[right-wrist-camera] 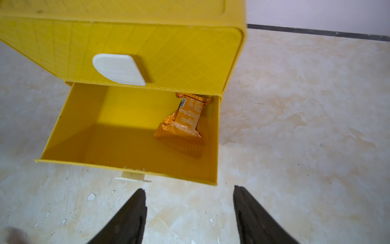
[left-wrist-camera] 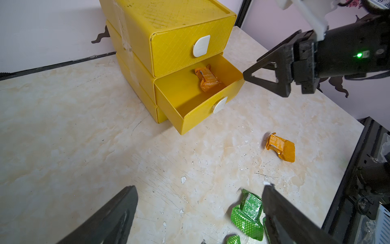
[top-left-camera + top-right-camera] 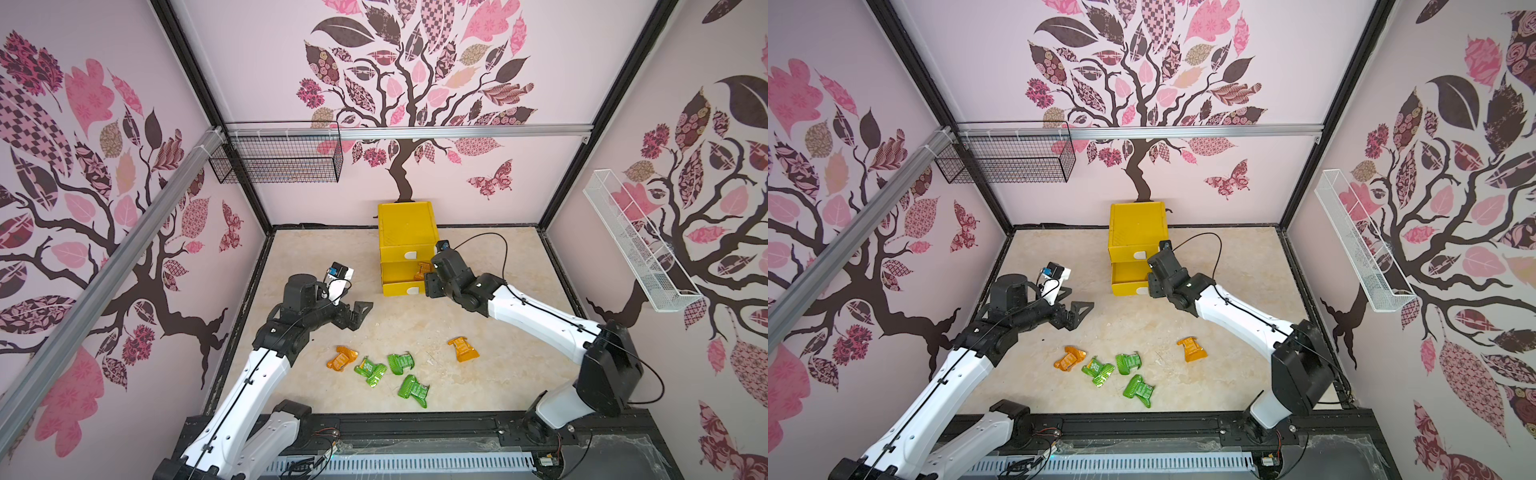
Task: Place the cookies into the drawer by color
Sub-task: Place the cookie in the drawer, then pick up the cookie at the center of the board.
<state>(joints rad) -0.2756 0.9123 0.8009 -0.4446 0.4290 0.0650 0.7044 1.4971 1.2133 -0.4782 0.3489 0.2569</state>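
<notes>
- Right gripper [image 1: 188, 189] is hanging parted and empty before the open middle drawer [image 1: 84, 131], with one orange cookie [image 1: 183, 128] lying inside.
- Left gripper [image 2: 199, 187] is hovering spread wide, empty.
- Best is rising clear of the drawer front before reaching for the loose orange cookie [image 3: 462, 348].

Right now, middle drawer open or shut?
Open: the middle drawer is pulled out, with one orange packet lying inside.

Pale pink walls [image 3: 257, 62], printed with dark trees, pink leaves and butterflies, enclose a beige marbled bench [image 3: 316, 249]. A black wire basket [image 3: 282, 162] hangs from the back rail [image 3: 457, 132]. A white basket [image 3: 640, 245] hangs on a side wall.
</notes>
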